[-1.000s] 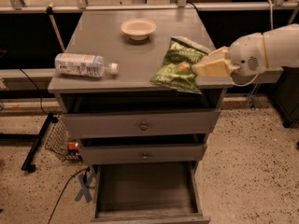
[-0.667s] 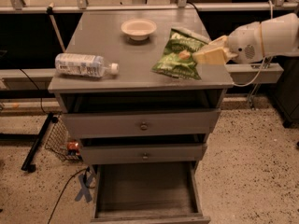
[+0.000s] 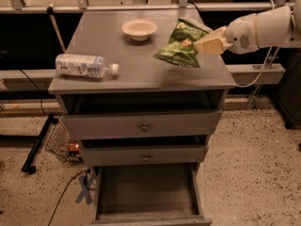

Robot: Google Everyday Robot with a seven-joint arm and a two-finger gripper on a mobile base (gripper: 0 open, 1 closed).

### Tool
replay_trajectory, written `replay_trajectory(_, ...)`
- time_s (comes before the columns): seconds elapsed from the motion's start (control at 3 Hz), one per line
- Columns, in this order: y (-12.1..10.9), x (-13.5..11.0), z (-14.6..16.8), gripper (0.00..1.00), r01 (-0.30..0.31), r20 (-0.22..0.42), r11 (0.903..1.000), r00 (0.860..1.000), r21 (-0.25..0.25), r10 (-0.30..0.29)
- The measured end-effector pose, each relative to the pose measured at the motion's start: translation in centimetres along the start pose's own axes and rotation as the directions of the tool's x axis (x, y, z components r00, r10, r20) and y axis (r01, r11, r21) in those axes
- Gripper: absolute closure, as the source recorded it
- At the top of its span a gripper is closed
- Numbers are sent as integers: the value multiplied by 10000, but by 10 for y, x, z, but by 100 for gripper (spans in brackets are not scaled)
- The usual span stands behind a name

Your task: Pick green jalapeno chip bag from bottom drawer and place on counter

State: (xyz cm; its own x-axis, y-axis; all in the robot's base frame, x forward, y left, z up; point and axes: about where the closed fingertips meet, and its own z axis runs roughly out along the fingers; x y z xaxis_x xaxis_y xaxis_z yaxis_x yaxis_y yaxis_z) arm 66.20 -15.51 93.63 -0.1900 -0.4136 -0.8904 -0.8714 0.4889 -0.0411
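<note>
The green jalapeno chip bag [image 3: 181,44] hangs tilted over the right side of the counter [image 3: 136,72], its lower edge at or just above the surface. My gripper [image 3: 203,45] reaches in from the right and is shut on the bag's right edge with its pale fingers. The bottom drawer [image 3: 148,192] is pulled out below and shows nothing inside.
A clear labelled plastic bottle [image 3: 84,66] lies on its side on the counter's left. A small pale bowl [image 3: 139,28] sits at the back middle. The two upper drawers [image 3: 143,126] stand slightly open. A wire basket [image 3: 63,142] and cables are on the floor at left.
My gripper has carried the bag further back and inward over the counter, away from the front right edge, and the arm has risen a little.
</note>
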Motion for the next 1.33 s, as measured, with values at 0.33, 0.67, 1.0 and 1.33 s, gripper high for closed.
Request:
replay_trajectory(0.33, -28, 4, 18, 100, -278, -81, 9984, 9996, 497, 283)
replay_trajectory(0.67, -46, 11, 38, 100, -473, -280, 9963, 9984, 712, 494)
replay_trajectory(1.0, -44, 11, 41, 82, -463, -283, 9968, 9984, 646, 482)
replay_trajectory(1.33, -42, 11, 44, 59, -463, -289, 9972, 9984, 592, 481)
